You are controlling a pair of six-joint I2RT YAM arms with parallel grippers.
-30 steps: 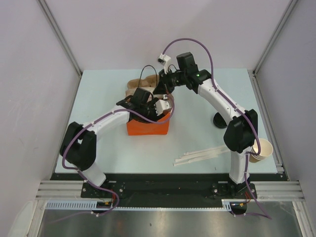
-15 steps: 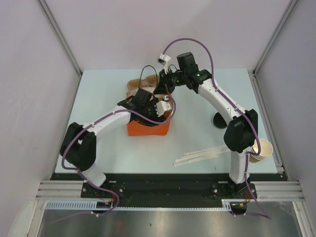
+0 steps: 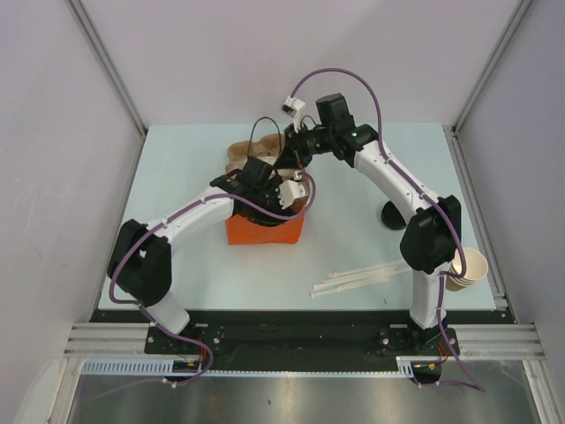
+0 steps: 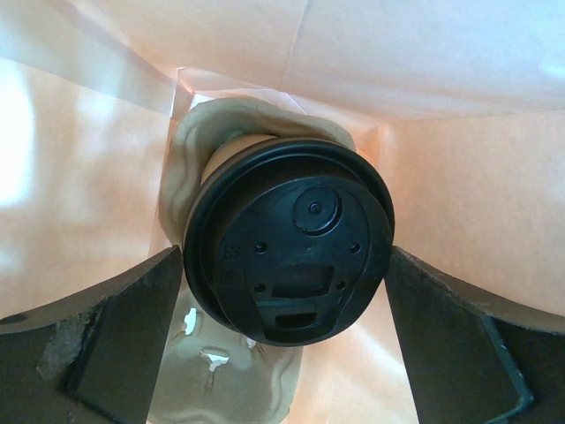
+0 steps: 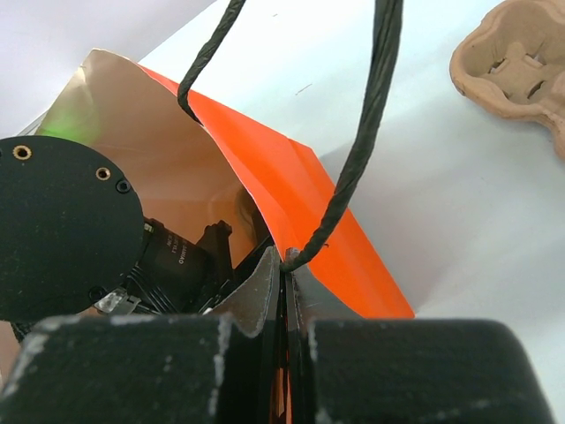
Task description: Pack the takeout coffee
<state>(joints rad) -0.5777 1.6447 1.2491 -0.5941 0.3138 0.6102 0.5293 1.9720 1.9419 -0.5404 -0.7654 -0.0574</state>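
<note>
I opened my left gripper [image 4: 287, 340] wide, freeing the black-lidded tan paper cup [image 4: 287, 243] inside the orange paper bag [image 5: 309, 194] my right gripper [image 5: 284, 291] pinched; coffee judged packed.

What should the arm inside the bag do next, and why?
Probably lift the left pincer straight up out of the orange bag. It stands open either side of the takeout coffee, which sits in the cup carrier at the bottom, while the right pincer pinches the bag's rim.

Bright, even overhead light; soft shadows on the table [image 3: 353, 247]. Inside the orange bag [image 4: 459, 177] a warm glow, glare at left; takeout coffee [image 4: 287, 247] sharp.
</note>
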